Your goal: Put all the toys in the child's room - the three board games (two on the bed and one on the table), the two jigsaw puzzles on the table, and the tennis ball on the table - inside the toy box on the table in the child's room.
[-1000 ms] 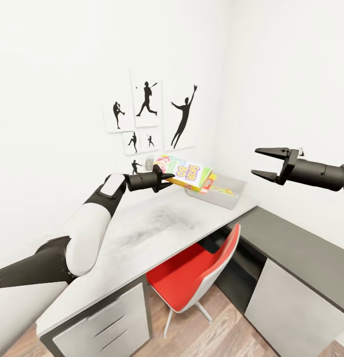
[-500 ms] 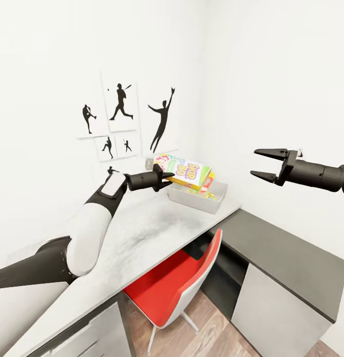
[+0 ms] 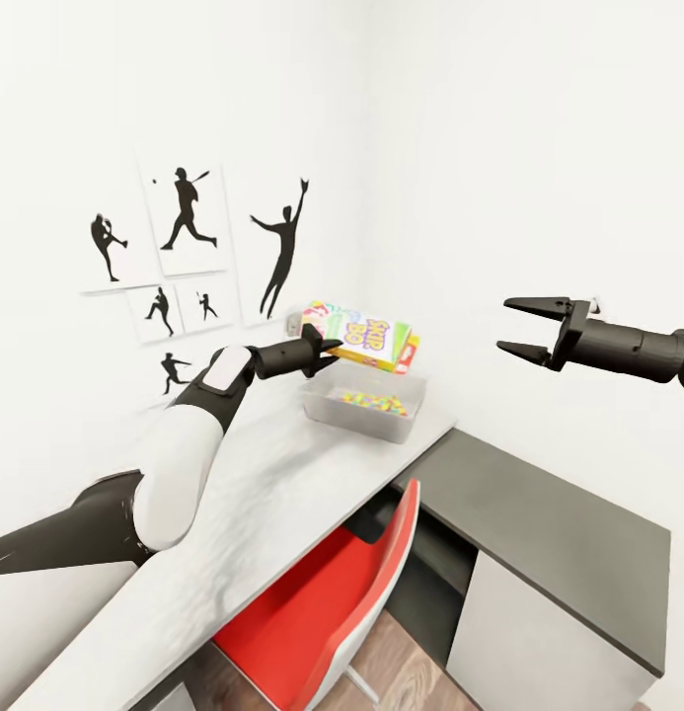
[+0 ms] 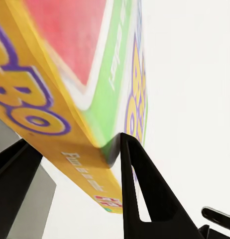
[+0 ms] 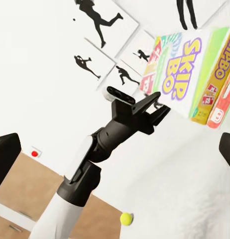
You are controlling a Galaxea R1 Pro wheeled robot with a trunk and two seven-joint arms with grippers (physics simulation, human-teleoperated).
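Board game (image 3: 364, 337) gripped in left hand (image 3: 327, 351), above toy box (image 3: 365, 414)

Open air separates the held board game (image 3: 366, 337) from the toy box (image 3: 327, 409).

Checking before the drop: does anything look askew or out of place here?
The colourful Skip-Bo game box hangs tilted above the pale grey plastic bin, pinched at one end by the left gripper. A small yellow-green ball lies outside the bin.

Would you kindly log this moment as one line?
left claw: shut on game box | box: above toy box | right claw: open
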